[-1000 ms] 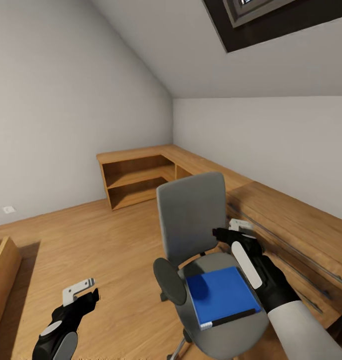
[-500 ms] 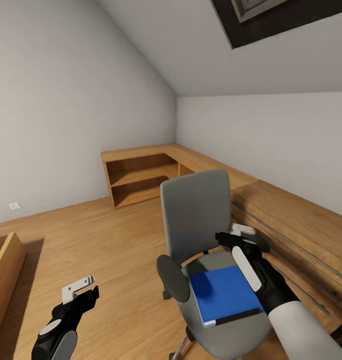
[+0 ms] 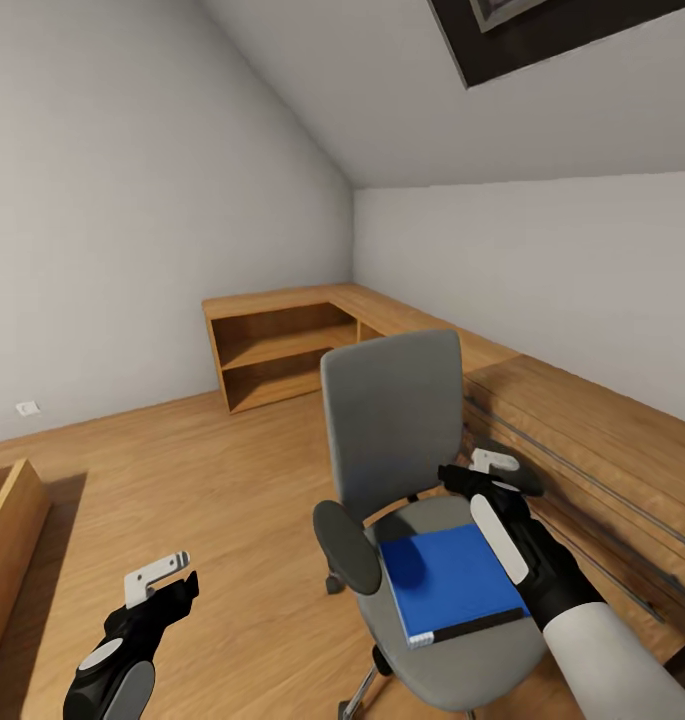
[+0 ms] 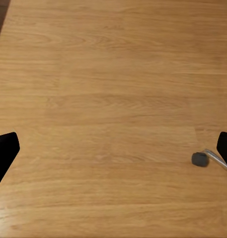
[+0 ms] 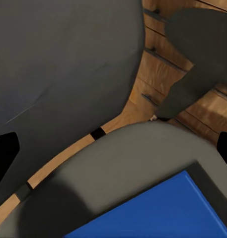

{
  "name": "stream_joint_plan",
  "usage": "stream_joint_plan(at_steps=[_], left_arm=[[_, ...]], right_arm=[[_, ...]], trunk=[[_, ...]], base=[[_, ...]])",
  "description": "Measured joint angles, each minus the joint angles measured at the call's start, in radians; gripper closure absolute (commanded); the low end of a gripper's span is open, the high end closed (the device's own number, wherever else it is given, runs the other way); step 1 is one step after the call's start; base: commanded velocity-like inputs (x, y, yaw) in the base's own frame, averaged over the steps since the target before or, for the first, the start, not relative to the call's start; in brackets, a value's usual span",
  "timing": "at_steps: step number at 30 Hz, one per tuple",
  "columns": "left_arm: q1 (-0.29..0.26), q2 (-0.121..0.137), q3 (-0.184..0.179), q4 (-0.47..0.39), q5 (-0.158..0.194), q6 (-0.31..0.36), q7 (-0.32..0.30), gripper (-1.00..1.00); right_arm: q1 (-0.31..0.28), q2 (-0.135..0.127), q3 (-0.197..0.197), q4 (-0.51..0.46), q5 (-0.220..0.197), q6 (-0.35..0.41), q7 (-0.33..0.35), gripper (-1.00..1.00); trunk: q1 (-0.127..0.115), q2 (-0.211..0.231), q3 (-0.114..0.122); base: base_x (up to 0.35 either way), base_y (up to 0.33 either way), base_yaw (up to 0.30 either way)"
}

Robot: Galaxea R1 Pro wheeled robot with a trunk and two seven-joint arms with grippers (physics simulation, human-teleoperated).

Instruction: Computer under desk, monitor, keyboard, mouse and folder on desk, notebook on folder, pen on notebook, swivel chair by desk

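1. Shifted since a second ago: the whole head view has panned slightly, so camera motion accounts for most of the change; the right gripper [image 3: 487,472] has also crept right and down over the seat, a reach still in progress. The left gripper [image 3: 162,580] is unchanged, low over the wooden floor [image 3: 232,500].
2. Swivel chair [image 3: 392,420]: grey seat and backrest, black armrests, chrome base; stands just beside a wooden drawer chest [image 3: 602,440]. Backrest lies just ahead of the right fingertips.
3. Folder [image 3: 447,580]: bright blue, white edge, flat on the seat, just behind and below the right fingers, not yet touched.
4. Right fingers: spread apart, empty; dark tips at both edges of the right wrist view.
5. Left fingers: apart, holding nothing.
6. Judgement: the folder pickup is pending; the gripper must descend.
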Motion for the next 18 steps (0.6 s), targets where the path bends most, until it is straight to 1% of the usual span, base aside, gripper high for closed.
stream_joint_plan(at_steps=[13, 18], left_arm=[[0.000, 0.000, -0.001, 0.000, 0.000, 0.000, 0.000, -1.00], [0.000, 0.000, -0.001, 0.000, 0.000, 0.000, 0.000, -1.00]], right_arm=[[0.000, -0.010, 0.004, 0.001, 0.000, 0.001, 0.002, -1.00], [0.000, -0.015, 0.002, 0.045, 0.001, -0.001, 0.006, -1.00]], trunk=[[0.050, -0.091, -0.041], [0.069, -0.126, -0.056]], base=[[0.000, 0.000, 0.000], [0.000, 0.000, 0.000]])
